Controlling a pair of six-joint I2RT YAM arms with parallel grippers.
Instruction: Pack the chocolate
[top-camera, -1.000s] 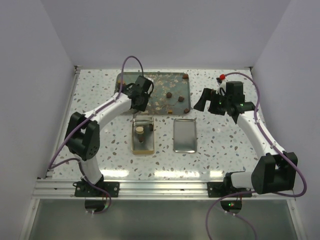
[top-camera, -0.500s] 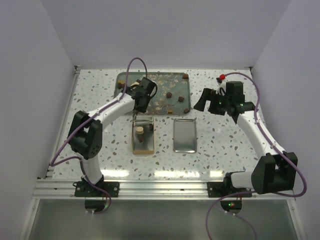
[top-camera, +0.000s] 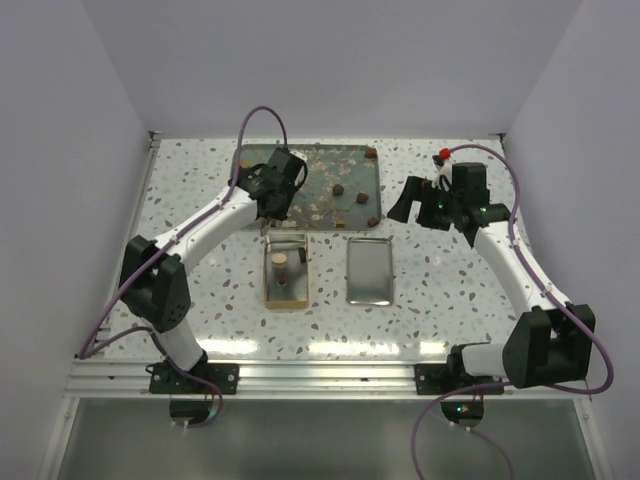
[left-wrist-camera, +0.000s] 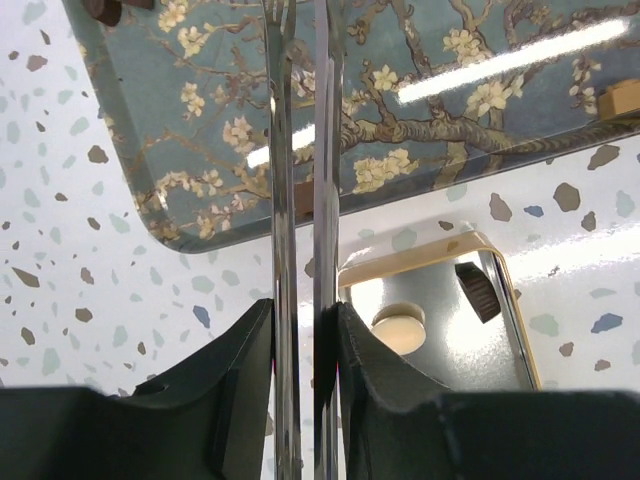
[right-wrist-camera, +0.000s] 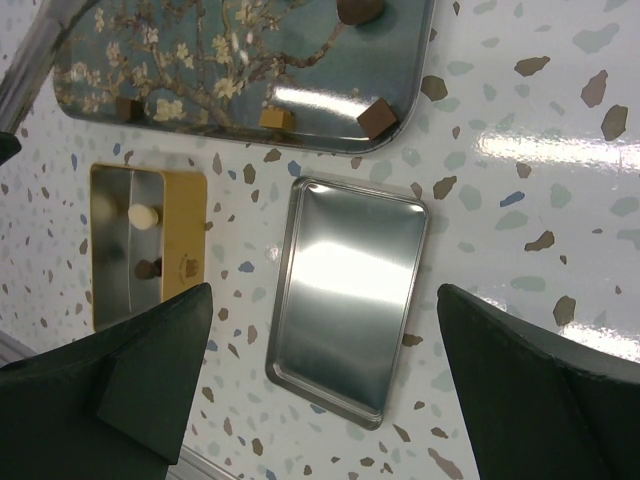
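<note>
My left gripper (top-camera: 275, 200) is shut on thin metal tongs (left-wrist-camera: 300, 190), whose two blades run close together and point over the near left corner of the floral tray (top-camera: 310, 180). The gold tin (top-camera: 268, 285) sits just below it, holding one cream round chocolate (left-wrist-camera: 399, 328) and two dark pieces (left-wrist-camera: 478, 291). Several dark and tan chocolates lie on the tray, such as a brown square (right-wrist-camera: 378, 118) and a round one (top-camera: 339, 189). My right gripper (right-wrist-camera: 325, 295) is open and empty, hovering behind and to the right of the silver lid (right-wrist-camera: 350, 290).
The silver lid (top-camera: 369, 271) lies flat to the right of the gold tin. The tray (left-wrist-camera: 430, 110) has a raised rim and pale flakes on it. White walls close in the speckled table (top-camera: 450, 300) on three sides.
My left arm's elbow has swung left and down. The gripper with the tongs has shifted slightly left near the tray's front edge. The right arm has not moved.
</note>
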